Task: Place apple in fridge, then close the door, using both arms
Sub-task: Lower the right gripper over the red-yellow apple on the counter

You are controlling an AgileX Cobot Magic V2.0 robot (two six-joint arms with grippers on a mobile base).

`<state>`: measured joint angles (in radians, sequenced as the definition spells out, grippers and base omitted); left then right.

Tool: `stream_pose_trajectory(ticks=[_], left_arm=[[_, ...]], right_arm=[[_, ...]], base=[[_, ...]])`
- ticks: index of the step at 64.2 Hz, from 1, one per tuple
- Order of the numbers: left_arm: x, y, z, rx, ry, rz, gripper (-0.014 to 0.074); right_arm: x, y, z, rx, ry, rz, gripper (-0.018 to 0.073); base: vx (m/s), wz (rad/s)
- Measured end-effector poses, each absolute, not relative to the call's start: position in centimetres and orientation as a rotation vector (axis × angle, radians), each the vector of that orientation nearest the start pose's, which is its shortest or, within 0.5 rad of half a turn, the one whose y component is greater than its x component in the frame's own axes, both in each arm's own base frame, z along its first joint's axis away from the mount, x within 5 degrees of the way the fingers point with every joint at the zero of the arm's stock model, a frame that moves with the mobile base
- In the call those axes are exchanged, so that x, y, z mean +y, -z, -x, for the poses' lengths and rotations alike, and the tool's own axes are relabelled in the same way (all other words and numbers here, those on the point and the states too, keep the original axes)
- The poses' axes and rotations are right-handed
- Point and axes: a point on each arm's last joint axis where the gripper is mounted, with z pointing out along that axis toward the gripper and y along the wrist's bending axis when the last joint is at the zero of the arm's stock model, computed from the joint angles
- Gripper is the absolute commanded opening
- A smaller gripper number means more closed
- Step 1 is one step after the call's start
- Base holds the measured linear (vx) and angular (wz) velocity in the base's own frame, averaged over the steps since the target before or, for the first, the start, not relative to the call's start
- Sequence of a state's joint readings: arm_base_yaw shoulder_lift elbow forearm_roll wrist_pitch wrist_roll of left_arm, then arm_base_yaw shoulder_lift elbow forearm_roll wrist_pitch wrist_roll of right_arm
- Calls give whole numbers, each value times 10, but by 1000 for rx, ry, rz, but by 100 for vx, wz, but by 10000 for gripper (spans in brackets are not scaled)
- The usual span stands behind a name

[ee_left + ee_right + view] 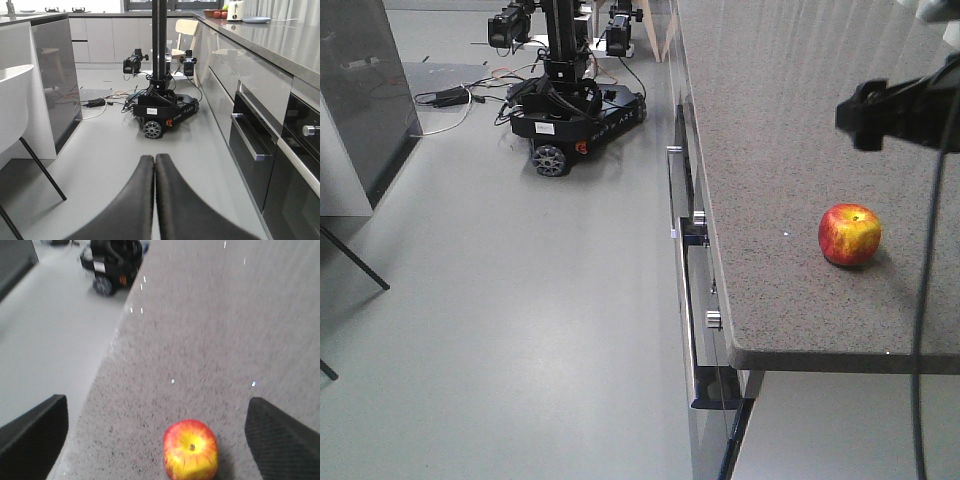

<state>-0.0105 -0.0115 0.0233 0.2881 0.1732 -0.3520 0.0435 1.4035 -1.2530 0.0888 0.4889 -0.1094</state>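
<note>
While my left gripper (154, 195) hangs pressed closed and empty over the grey floor (110, 160), my right gripper (157, 420) spreads wide above the speckled grey stone countertop (210, 315). The round red-and-yellow apple (191, 450) sits there just below, between its 2 fingers (35, 427); my right arm is nearer.

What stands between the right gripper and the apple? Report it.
Nothing visible. The round red-and-yellow apple sits alone on the speckled grey stone counter, framed between the right gripper's wide-open black fingers, with only bare counter around it.
</note>
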Motion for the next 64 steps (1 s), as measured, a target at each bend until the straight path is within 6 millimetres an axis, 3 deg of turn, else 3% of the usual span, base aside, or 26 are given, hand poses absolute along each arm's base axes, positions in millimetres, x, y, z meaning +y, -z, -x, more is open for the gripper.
stream_pose_trajectory(ticks=[9,30,64], left_arm=[[4,-191,-56,1659,19,85,-6],[4,-191,-56,1659,19,85,-6],[4,-191,-56,1659,19,85,-6]], right_arm=[[9,-339,-341,2188,-52,35,670],[5,-301,-368,2252,-36,20,664],[4,-251,-394,2324,-21,27,651]], base=[[0,0],[0,0],[0,0]])
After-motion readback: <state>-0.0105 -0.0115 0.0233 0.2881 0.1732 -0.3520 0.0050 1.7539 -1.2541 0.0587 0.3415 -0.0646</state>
